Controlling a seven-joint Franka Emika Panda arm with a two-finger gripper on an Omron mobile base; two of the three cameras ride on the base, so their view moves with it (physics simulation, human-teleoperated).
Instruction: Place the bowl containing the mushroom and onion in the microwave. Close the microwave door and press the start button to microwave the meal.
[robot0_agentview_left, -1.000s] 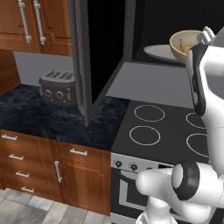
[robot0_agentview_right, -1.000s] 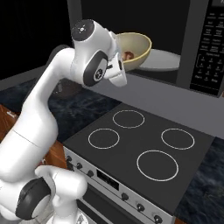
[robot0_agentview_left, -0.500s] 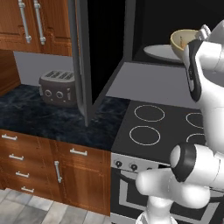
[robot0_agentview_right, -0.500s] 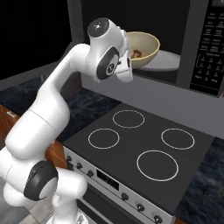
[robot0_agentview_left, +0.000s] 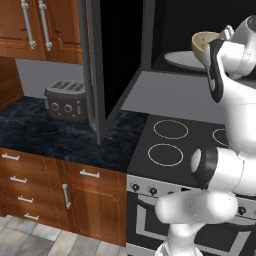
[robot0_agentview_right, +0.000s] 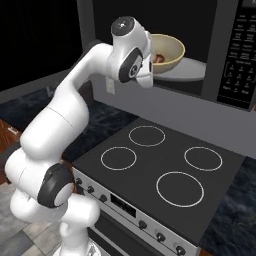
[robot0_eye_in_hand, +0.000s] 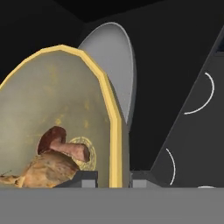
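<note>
You are carrying the bowl (robot0_agentview_right: 167, 51) at the mouth of the microwave (robot0_agentview_right: 235, 55), and the relation that matters now is bowl over turntable plate (robot0_agentview_right: 187, 70). In the right base view, upper middle of the frame, the bowl is hanging just above the near left part of the white plate, apparently not resting on it; the plate is stretching away to the right and deeper into the black cavity. In the left base view the same bowl (robot0_agentview_left: 204, 46) is sitting at the upper right, with the plate (robot0_agentview_left: 182, 60) below and to its left.

Your tool (robot0_eye_in_hand: 113, 177) is clamped on the bowl's rim: in the hand view one dark finger tip (robot0_eye_in_hand: 83, 177) is sitting inside the wall, the other outside, with the yellow rim running between them. The mushroom (robot0_eye_in_hand: 61, 144) and the tan onion lump (robot0_eye_in_hand: 41, 170) are lying against the inner wall beside the inside finger.

You are likely needing to move further in and then down, so the bowl lands nearer the plate's middle. The microwave door (robot0_agentview_left: 95, 70) is standing open at the left, clear of the arm.
</note>
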